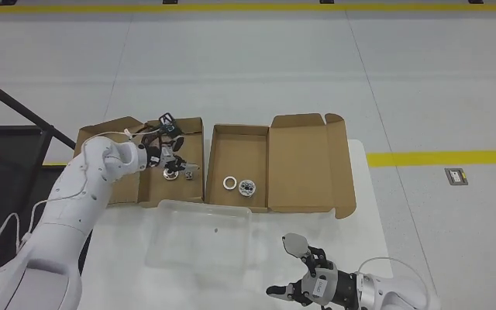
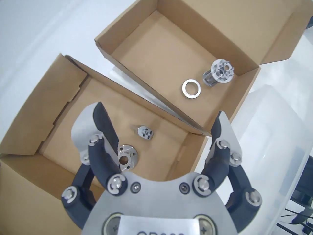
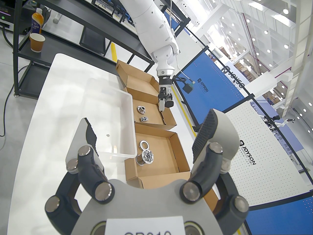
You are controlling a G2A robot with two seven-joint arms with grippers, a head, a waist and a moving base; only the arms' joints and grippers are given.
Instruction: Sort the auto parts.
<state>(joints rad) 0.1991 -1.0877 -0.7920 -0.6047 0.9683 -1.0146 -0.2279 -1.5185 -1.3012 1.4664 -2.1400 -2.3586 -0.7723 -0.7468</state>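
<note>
The left wrist view resolves what the top view blurs: a flanged silver metal disc (image 2: 128, 157) and a small grey drilled block (image 2: 146, 132) lie in the left brown cardboard box (image 2: 56, 91). Above them is the left gripper (image 2: 160, 110), spread wide and empty. The right cardboard box (image 2: 151, 50) holds a flat silver ring (image 2: 191, 88) beside a drum-shaped metal hub (image 2: 220, 72). The right gripper (image 3: 149, 117), likewise agape, holds nothing.

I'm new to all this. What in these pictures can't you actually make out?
- Left wrist view: the round flange in the cardboard box is partly hidden behind a finger of the open left hand.
- Right wrist view: a dark speck in the clear bin is too small to identify.
- Top view: the cylinder part is too small to show its detail.
</note>
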